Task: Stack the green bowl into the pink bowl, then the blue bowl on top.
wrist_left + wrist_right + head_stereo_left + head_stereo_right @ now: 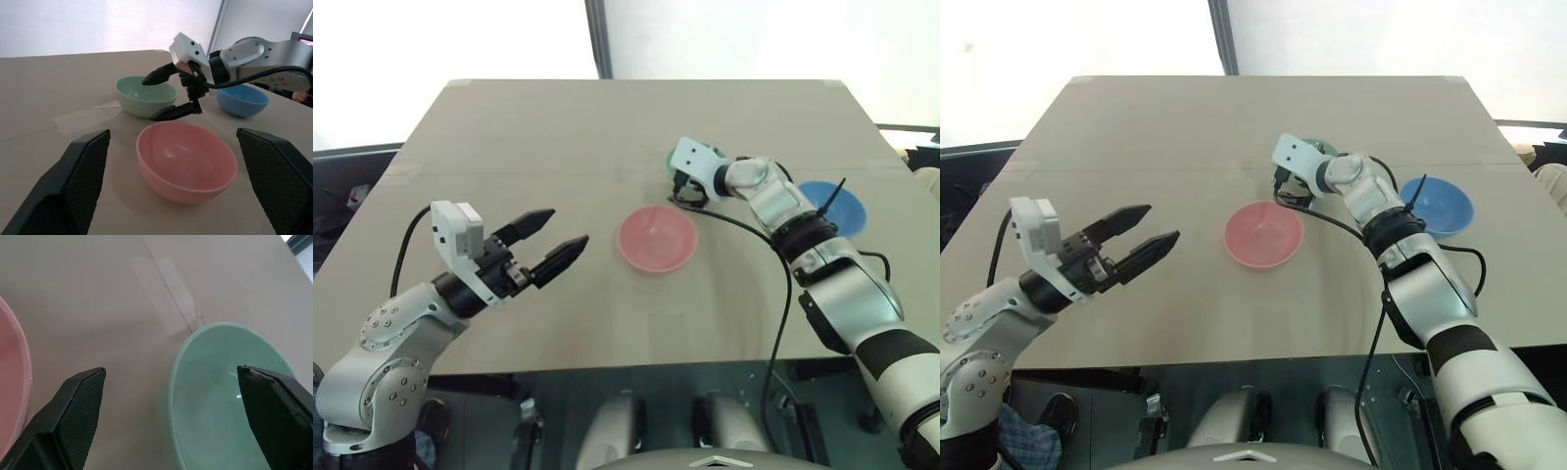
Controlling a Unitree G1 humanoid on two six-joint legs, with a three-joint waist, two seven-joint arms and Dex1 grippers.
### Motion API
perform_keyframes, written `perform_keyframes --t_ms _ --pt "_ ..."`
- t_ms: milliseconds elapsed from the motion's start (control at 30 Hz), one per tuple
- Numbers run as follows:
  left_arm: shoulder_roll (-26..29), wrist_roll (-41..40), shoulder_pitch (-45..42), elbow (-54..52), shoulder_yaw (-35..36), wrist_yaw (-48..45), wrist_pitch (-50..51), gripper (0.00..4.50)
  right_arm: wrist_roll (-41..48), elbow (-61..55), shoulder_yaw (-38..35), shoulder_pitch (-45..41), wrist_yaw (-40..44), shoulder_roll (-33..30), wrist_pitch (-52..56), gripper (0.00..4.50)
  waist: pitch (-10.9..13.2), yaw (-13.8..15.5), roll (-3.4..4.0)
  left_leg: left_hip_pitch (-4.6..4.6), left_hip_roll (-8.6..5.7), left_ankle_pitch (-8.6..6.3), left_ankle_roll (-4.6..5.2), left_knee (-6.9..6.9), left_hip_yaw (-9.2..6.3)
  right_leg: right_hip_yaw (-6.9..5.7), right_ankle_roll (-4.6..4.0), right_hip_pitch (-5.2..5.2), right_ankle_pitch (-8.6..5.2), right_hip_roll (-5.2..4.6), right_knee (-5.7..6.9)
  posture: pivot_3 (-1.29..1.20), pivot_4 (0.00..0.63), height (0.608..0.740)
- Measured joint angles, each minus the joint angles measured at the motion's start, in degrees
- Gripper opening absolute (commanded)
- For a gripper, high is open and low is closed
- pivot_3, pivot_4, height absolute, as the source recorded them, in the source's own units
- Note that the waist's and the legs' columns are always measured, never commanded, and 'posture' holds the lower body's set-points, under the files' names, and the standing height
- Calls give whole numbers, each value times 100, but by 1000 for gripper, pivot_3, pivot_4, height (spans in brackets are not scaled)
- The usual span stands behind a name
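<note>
We see the right gripper (168, 93), jaws wide, straddling the near rim of the empty matte mint-green bowl (139, 95); the salmon-pink bowl (656, 238) and sky-blue bowl (1438, 205) sit empty. The left gripper (548, 245) hovers wide open.

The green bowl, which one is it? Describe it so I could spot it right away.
Start at the big tan table; three small bowls sit across its right half. The green bowl is the farthest one, behind the pink bowl, with the right pincer open astride its rim. It is the one mint-coloured bowl; the blue bowl sits farther right.
</note>
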Motion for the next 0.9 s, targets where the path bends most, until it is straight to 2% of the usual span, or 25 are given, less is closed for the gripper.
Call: perform_keyframes --t_ms 67,200,267,300,333,367,700,800,900 --pt "0 0 154 -59 96 49 -10 4430 -220 509 29 -71 6 111 -114 3551 3 -3 4 -1 0 0 -1 -2 0 0 -1 -3 0 0 0 0 150 740" --pt "0 -2 254 -200 120 103 -37 4430 -403 924 19 -149 6 187 -311 1716 6 -21 10 -3 0 3 -7 -6 0 1 -1 -8 0 0 2 0 150 740" --pt "0 -3 260 -211 120 120 -47 4430 -449 1026 -1 -244 7 231 -390 1009 6 -40 10 -4 0 8 -15 -14 0 2 -1 -15 0 0 7 0 150 740" --pt "0 -4 267 -211 120 130 -47 4430 -460 1061 -16 -293 10 247 -428 419 6 -56 9 -5 0 10 -19 -18 0 2 -2 -19 0 0 9 0 150 740" --pt "0 -11 268 -213 120 135 -47 4430 -465 1092 -36 -330 10 267 -466 223 6 -67 9 -5 0 11 -20 -21 0 1 -5 -21 -2 0 11 0 150 740" --pt "0 -29 268 -221 120 145 -48 4430 -481 1131 -56 -353 3 275 -509 106 5 -79 9 -5 0 12 -22 -24 0 2 -7 -22 -3 0 12 0 150 740" --pt "0 -99 251 -245 91 179 -104 4430 -559 1087 -229 -338 -112 125 -1351 106 6 -142 9 -11 0 15 -25 -47 0 2 -12 -36 -6 -1 4 0 150 740" --pt "15 -93 233 -244 45 98 -152 4430 23 258 -605 -123 573 47 -1769 106 4 -149 7 -13 1 16 -26 -60 1 2 -12 -35 -5 0 -4 0 150 740" --pt "72 13 230 -222 -106 -130 -260 4430 1015 -1784 -669 729 2157 -209 -2253 106 4 -120 8 -16 3 16 -25 -79 -8 -4 -9 -29 -4 2 -31 0 150 740"
